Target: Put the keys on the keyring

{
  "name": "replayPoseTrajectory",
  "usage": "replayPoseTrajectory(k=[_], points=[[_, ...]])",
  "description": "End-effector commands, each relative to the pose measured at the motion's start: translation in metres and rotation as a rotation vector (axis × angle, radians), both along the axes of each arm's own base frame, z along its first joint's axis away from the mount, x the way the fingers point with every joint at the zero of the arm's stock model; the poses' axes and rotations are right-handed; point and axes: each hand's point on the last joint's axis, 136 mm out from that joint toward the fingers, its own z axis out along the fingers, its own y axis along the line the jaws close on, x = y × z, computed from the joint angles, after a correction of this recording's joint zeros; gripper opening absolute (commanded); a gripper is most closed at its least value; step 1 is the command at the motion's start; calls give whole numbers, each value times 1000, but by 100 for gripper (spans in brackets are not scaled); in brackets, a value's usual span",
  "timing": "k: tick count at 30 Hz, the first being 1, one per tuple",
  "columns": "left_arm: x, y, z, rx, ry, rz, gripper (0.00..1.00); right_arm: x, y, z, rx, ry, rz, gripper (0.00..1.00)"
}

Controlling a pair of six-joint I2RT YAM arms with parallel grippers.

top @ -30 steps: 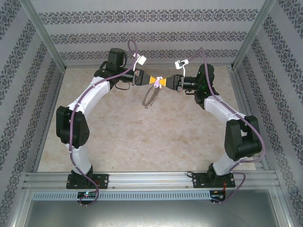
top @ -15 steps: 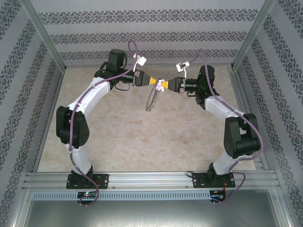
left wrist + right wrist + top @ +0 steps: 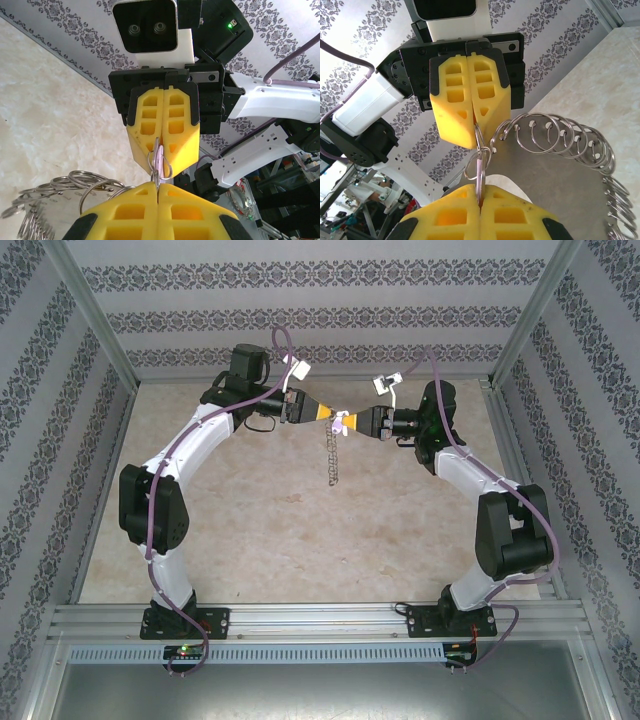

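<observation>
My left gripper [image 3: 328, 414] and right gripper [image 3: 352, 422] meet tip to tip above the far middle of the table. The right gripper [image 3: 480, 192] is shut on the pale-purple key [image 3: 159, 156], held edge-on. The left gripper [image 3: 158, 186] is shut on a thin metal piece of the keyring [image 3: 331, 455], which hangs straight down below the junction and looks chain-like. A small split ring [image 3: 476, 162] loops around both pieces between the two pairs of yellow fingers. The keyring's rim [image 3: 560, 135] carries several silvery rings, also seen as a ring cluster [image 3: 55, 187].
The beige marble-look tabletop [image 3: 300, 530] lies below the hanging keyring. Patterned walls and metal frame posts [image 3: 95, 320] enclose the back and sides. Both arms arch inward from their bases at the near rail [image 3: 320, 620].
The keyring has swung from a slanted, open-looking hoop to hanging straight down edge-on. The junction of the two grippers has shifted slightly right and toward the camera.
</observation>
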Motion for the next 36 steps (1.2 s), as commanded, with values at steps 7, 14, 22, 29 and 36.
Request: replayPoseTrajectory(k=[7,14,22,29,36], points=[[-14,2,30,-38,-90,-32,0,3,-3,32,15,-96,-3,0],[-12,2,27,-34,-88,-22,0,5,-1,41,19,-109,2,0],[13,10,27,-22,-84,126,11,13,-3,41,17,-88,-9,0],[38,38,33,-54,-65,307,44,19,-4,36,12,-65,-15,0],[50,64,39,-45,-66,464,57,31,-4,23,5,-20,-21,0]])
